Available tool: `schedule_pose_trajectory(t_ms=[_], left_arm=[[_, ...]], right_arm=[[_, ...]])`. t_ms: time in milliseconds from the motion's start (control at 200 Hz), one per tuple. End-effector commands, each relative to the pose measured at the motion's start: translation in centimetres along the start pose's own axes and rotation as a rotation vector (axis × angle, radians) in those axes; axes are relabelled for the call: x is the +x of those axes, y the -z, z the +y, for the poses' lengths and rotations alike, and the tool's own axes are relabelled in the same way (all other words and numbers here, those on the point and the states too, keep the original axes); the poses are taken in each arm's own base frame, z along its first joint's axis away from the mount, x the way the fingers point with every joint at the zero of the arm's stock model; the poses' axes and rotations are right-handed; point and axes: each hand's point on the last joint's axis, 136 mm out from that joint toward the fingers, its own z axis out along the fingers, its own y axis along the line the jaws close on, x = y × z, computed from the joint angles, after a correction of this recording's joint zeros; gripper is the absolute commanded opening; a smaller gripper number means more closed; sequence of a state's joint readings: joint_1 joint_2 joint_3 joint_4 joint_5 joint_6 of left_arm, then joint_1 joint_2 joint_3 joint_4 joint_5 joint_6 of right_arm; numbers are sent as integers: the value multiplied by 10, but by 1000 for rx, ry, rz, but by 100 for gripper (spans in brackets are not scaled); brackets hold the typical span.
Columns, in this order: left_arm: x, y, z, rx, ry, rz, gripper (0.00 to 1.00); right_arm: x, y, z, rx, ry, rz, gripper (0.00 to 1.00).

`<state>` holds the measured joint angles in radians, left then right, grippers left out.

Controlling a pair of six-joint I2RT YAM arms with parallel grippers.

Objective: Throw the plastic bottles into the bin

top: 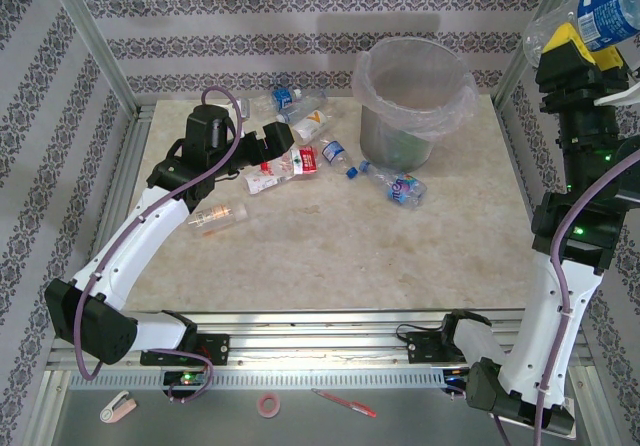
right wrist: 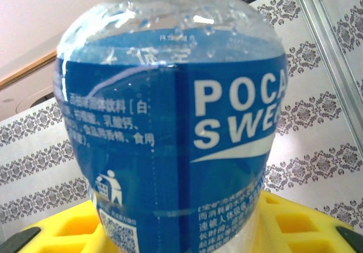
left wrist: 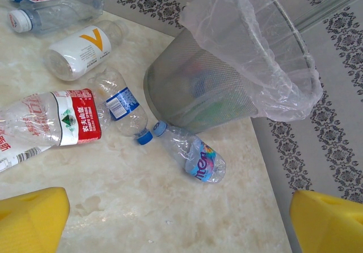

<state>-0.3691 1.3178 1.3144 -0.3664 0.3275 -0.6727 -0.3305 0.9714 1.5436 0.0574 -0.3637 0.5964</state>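
1. The right gripper [top: 588,46] is raised in the upper right corner of the top view. Its yellow pads [top: 568,38] are closed on a blue-labelled bottle [top: 603,14], which lies tilted across the frame corner.
2. In the right wrist view that bottle [right wrist: 170,134] stands upright above the yellow fingers [right wrist: 57,230]. White lettering shows on its blue label, and patterned wallpaper lies behind it.
3. The left gripper [top: 272,144] sits high over the table [top: 330,266], left of centre in the top view. Its jaws are spread wide and hold nothing.
4. In the left wrist view its yellow pads [left wrist: 28,219] sit in the two bottom corners, with bare tabletop between them.
5. The bin [top: 400,138] stands upper centre on the table, lined with a clear bag. It is well apart from the held bottle.
6. A red-labelled bottle [top: 280,171] lies just beside the left gripper in the top view.
7. A small blue-capped bottle [top: 333,152] lies between that one and the bin.
8. A crumpled bottle with a blue label [top: 398,188] lies at the foot of the bin, cap to cap with the small one in the left wrist view.
9. A white-labelled bottle [top: 310,124] with an orange mark lies further up.
10. An orange-tinted bottle [top: 215,216] lies alone at the left.
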Motion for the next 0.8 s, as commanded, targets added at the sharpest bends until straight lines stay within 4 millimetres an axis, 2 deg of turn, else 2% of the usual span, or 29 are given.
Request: schedule_pose_trajectory(t_ms=[0, 190, 425, 520, 575, 674, 734, 794], left_arm=[[-18, 9, -12, 30, -18, -66, 100], [-17, 7, -10, 27, -17, -65, 100], [-18, 8, -8, 15, -24, -72, 100], [-19, 9, -9, 12, -28, -75, 100], [-20, 10, -9, 9, -30, -79, 100], [-21, 13, -8, -3, -34, -85, 100], [-21, 15, -7, -11, -40, -88, 100], [-21, 18, -5, -22, -45, -92, 100]], right_arm=[[-16, 0, 17, -54, 11, -41, 28], [-13, -3, 16, -61, 7, -29, 28], [1, -16, 10, -72, -19, 17, 28], [12, -27, 7, -85, -36, 49, 28], [23, -35, 4, -91, -46, 74, 28], [55, -56, -1, -96, -58, 158, 28], [81, -70, -4, -96, -53, 223, 28], [119, -85, -12, -71, -44, 322, 28]])
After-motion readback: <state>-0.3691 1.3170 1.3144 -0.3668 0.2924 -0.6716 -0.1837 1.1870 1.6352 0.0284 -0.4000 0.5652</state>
